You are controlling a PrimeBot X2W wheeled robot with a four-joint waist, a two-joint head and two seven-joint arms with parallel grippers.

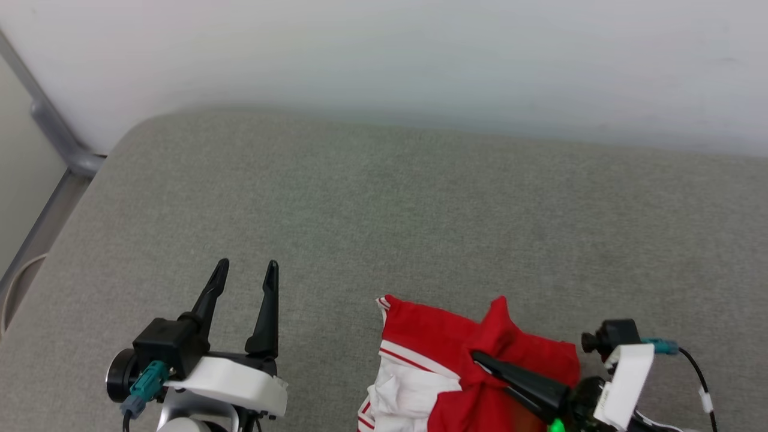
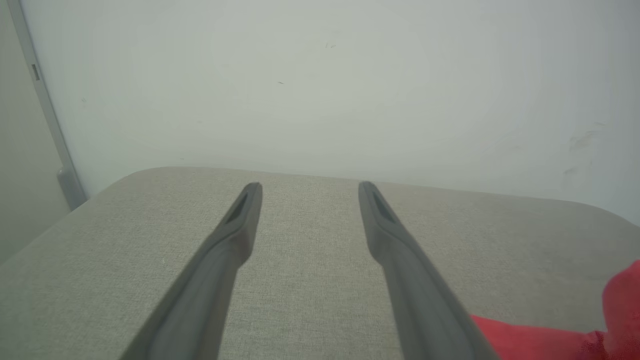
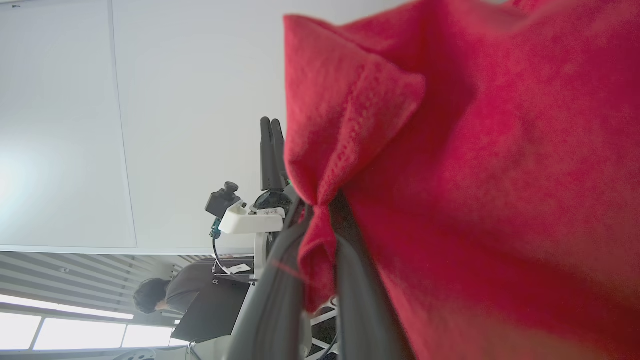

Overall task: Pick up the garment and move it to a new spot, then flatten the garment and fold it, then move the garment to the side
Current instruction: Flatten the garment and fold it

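The garment (image 1: 444,342), red with white parts and red-and-white stripe trim, is bunched at the lower middle of the head view on the grey cushioned surface. My right gripper (image 1: 480,360) reaches in from the lower right and is shut on a fold of its red cloth; in the right wrist view the red garment (image 3: 475,175) is pinched between the two fingers. My left gripper (image 1: 246,270) stands open to the garment's left, nothing between its fingers (image 2: 240,220). A red edge of the garment (image 2: 550,340) shows at the left wrist view's lower right.
The grey fabric surface (image 1: 384,210) runs back to a white wall (image 1: 384,54). A grey metal rail (image 1: 54,138) stands at the far left, past the surface's rounded corner. A person (image 3: 165,297) shows in the right wrist view beyond my left arm (image 3: 250,220).
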